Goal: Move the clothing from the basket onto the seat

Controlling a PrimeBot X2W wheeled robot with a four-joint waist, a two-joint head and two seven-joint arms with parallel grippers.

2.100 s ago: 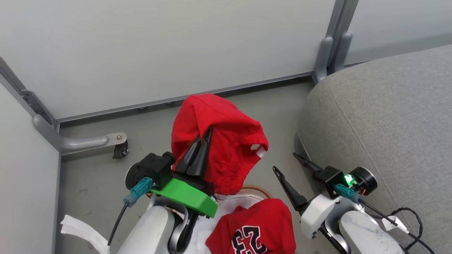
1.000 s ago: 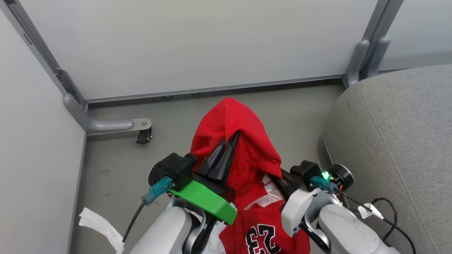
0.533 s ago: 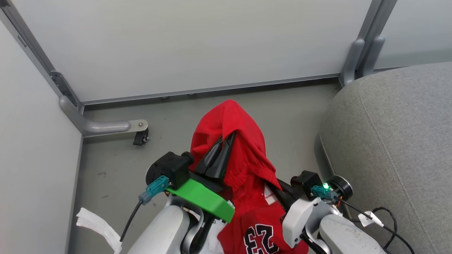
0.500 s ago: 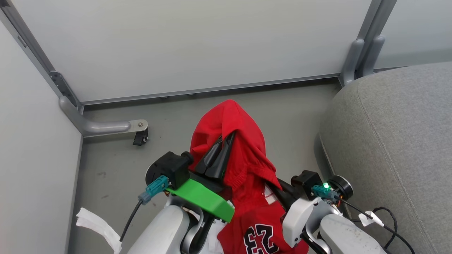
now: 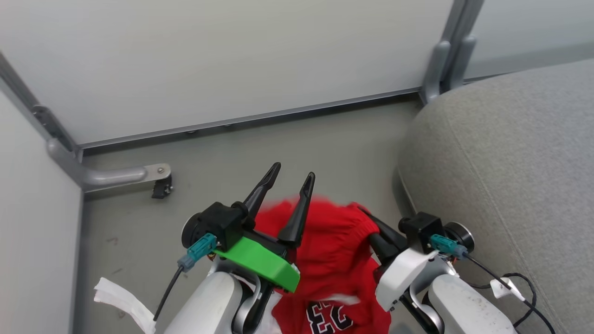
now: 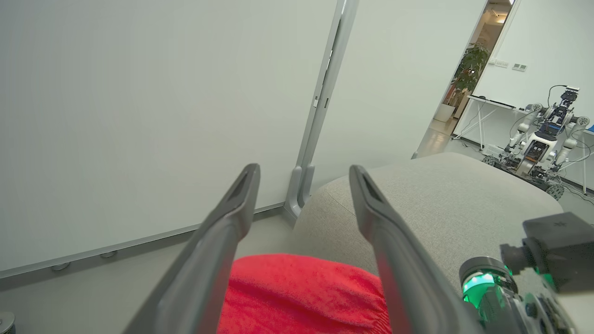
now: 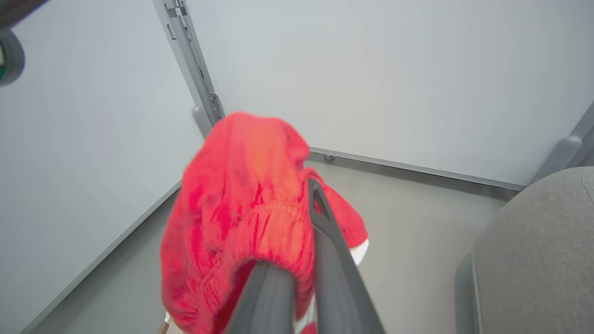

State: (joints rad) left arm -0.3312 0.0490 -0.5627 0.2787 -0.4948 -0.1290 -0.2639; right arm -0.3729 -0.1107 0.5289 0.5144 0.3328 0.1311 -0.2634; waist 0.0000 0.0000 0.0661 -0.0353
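Hanging lengthwise downward, clenched in the right gripper (image 5: 371,227), the bright red fabric clothing (image 5: 332,246) droops above the number-23 red jersey (image 5: 332,317), left of the light grey upholstered seat (image 5: 501,153); the left gripper (image 5: 293,170) is spread, empty.

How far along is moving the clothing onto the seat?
Done: nothing visibly; the part of the seat in view bears no clothing. In hand: the right end effector is shut on a red garment; the left end effector is open, empty. Left: carry that garment over, then the number 23 jersey.
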